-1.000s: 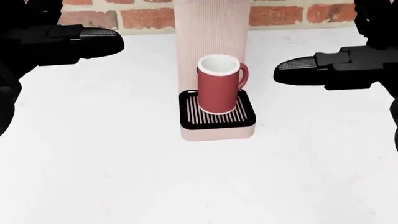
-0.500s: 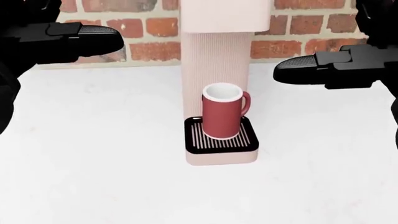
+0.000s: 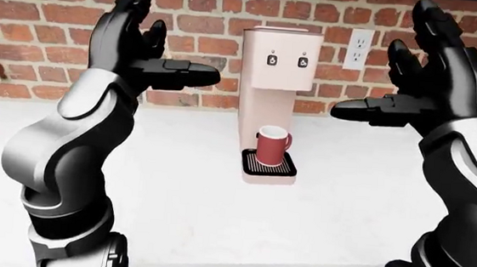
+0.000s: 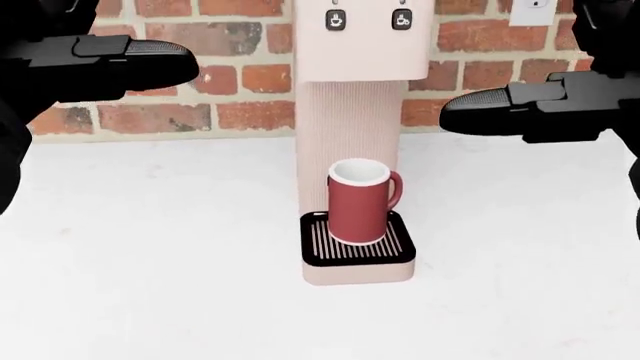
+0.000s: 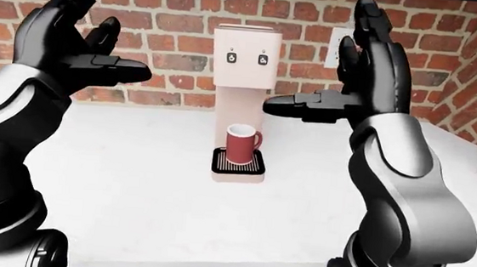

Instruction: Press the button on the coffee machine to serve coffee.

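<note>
Both hands, left hand (image 3: pixel 135 39) and right hand (image 3: pixel 435 75), are hovering with fingers spread (touching nothing); between them the coffee machine (image 3: pixel 274 79) is standing on the bench (image 3: pixel 174 186), buttons (image 3: pixel 287 61) facing out, red mug (image 3: pixel 272 146) beneath.

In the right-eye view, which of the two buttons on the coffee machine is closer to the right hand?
The right-side button on the coffee machine: it lies nearer the right hand than the left-side button does.
</note>
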Controlling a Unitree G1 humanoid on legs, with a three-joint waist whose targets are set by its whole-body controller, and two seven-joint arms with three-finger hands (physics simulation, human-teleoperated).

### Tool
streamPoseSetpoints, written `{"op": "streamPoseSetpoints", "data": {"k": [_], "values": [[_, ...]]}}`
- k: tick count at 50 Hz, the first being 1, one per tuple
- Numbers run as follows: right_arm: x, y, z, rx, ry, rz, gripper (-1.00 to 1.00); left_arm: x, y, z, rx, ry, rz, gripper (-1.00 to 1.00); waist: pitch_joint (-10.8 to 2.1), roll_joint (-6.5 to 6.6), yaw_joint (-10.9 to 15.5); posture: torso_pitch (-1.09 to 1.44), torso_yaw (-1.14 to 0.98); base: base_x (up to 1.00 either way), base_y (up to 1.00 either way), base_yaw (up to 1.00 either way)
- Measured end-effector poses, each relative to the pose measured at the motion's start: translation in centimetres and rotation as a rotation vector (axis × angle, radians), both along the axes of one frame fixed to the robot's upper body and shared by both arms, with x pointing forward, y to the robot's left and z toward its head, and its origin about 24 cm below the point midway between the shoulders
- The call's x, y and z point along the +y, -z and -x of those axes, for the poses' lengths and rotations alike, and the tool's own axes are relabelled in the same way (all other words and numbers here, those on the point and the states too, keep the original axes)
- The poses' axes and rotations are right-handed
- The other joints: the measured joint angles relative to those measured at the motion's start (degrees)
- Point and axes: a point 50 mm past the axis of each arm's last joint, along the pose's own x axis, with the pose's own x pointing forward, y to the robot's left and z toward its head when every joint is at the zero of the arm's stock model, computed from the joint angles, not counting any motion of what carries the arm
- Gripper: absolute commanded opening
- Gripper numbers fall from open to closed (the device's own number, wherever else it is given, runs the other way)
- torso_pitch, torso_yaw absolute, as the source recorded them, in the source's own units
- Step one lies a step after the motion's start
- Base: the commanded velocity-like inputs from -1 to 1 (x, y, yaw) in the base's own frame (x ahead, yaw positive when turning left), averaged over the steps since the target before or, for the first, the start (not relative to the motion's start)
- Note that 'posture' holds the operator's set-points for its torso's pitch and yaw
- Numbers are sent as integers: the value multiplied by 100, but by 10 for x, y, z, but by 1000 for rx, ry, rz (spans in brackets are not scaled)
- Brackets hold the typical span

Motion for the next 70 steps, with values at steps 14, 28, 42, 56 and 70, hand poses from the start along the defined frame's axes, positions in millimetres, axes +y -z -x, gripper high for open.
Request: {"op": "streamPoseSetpoints", "data": {"k": [14, 28, 42, 56, 70], "values": [[29, -12, 5, -55, -96, 28, 100, 1, -2, 0, -5, -12, 9, 100, -20, 17, 5, -58, 0, 0, 0, 0], [60, -17, 6, -69, -189, 58, 100, 7, -1, 1, -6, -23, 13, 100, -4, 52, 15, -58, 0, 0, 0, 0], [95, -23, 26, -101, -312, 87, 100, 1, -4, 1, -7, -13, 13, 100, -5, 94, 18, -58, 0, 0, 0, 0], [122, -1, 24, -36, -401, 105, 100, 4, -2, 0, -8, -24, 17, 100, -22, 128, 19, -58, 0, 0, 0, 0], [123, 36, -2, 61, -401, 82, 100, 4, -4, 1, -18, -30, 17, 100, -49, 177, 7, -58, 0, 0, 0, 0]]}}
